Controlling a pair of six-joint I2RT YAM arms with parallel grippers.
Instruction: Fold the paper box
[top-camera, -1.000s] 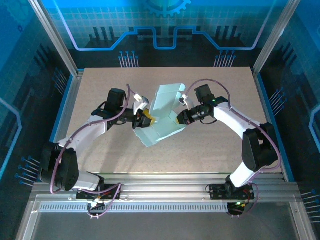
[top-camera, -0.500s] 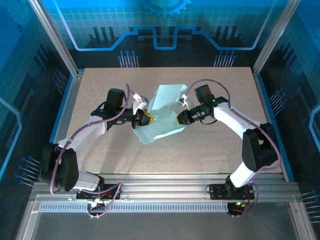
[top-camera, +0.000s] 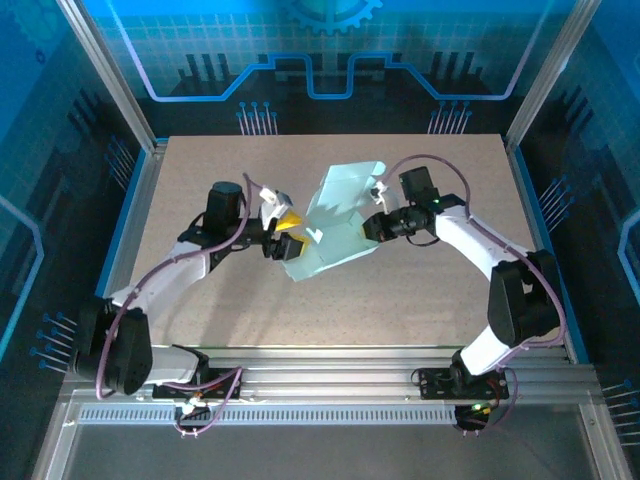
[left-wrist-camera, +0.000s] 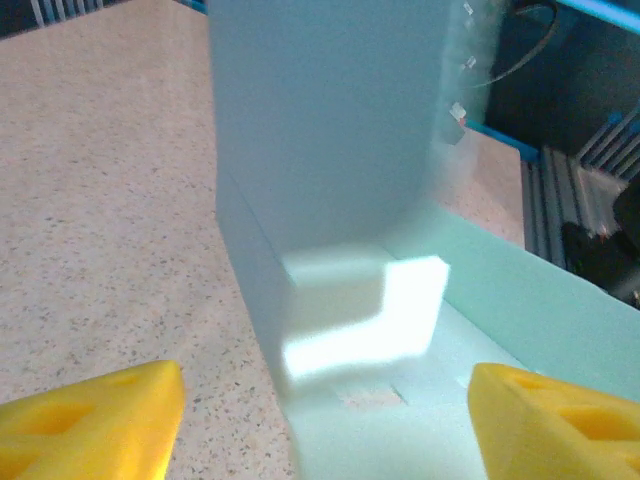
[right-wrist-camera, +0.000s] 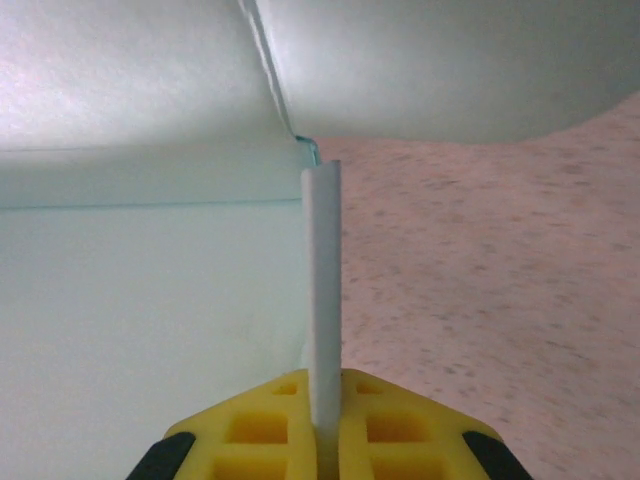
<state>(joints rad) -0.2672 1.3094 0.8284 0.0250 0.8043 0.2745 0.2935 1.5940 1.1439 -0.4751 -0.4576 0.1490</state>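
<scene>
The paper box (top-camera: 330, 222) is a pale mint card cut-out, partly folded, with one panel raised toward the back and another low over the table. My right gripper (top-camera: 368, 226) holds its right side; in the right wrist view the yellow fingers (right-wrist-camera: 250, 430) are shut on a thin upright flap (right-wrist-camera: 322, 270). My left gripper (top-camera: 284, 241) is at the box's left edge. Seen from the left wrist, that gripper (left-wrist-camera: 320, 430) is open, its fingers (left-wrist-camera: 90, 425) wide apart, with the box's lower panel (left-wrist-camera: 400, 400) and raised wall (left-wrist-camera: 320, 130) just ahead.
The speckled beige table (top-camera: 220, 300) has free room in front of and behind the box. Aluminium frame posts and blue side walls (top-camera: 130, 200) border the table. The arm bases sit on the rail (top-camera: 330, 385) at the near edge.
The right gripper has moved slightly back and right with the box, raising its upper panel. The left gripper has opened wider.
</scene>
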